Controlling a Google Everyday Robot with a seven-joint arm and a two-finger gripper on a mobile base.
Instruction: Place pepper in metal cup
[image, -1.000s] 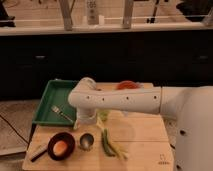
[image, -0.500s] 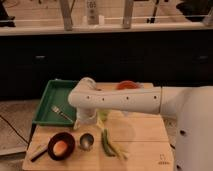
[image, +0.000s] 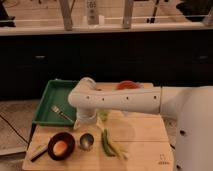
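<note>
Pepper: long, thin, dark green, lying flat on the wooden board, running from near the arm's lower end down toward the front edge. A paler yellow-green piece lies touching it on the right, the two crossing low down.

Cup: small, round, shiny silver, upright, mouth up, nothing seen inside.

Claw: at the low end of the white arm, pointing down at the board's back left part. It stands open. Cup sits just below and in front of the claw; pepper just to the right of that, apart from both cup and claw.

Black bowl with orange inside: left of the cup, near it. Green tray with a fork: behind and left of the claw.

Against half a second back: no change noted. Arm, pepper and cup all as they were.
</note>
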